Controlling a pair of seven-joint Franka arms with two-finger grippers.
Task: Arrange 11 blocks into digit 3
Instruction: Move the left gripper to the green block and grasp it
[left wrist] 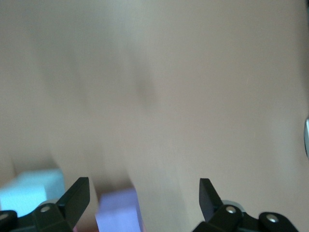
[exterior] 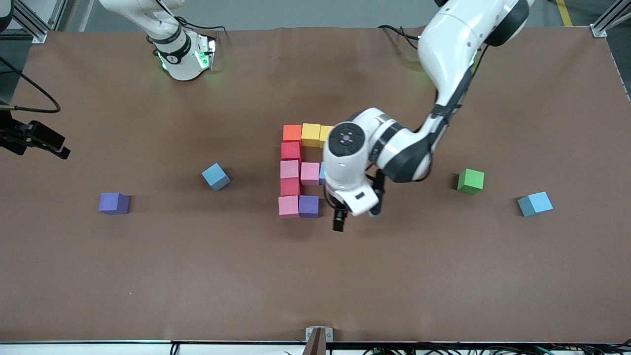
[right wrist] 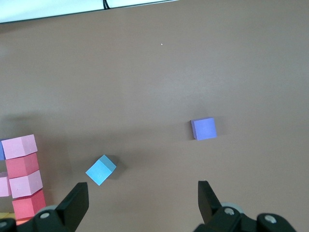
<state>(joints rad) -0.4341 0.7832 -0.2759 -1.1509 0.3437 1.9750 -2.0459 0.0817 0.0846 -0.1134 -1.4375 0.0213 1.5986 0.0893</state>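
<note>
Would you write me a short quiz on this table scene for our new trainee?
1. True or false: the green cube lies loose, apart from the cube figure, toward the left arm's end of the table.
2. In the figure's bar nearest the front camera, which cube touches the pink corner cube? A) purple cube B) an orange cube C) a yellow cube
3. Fill in: the left tool hangs over the table beside that bar with its fingers ___.

Key: 1 true. 2 A. 3 open. The right arm waits, and the right tool is open too.
</note>
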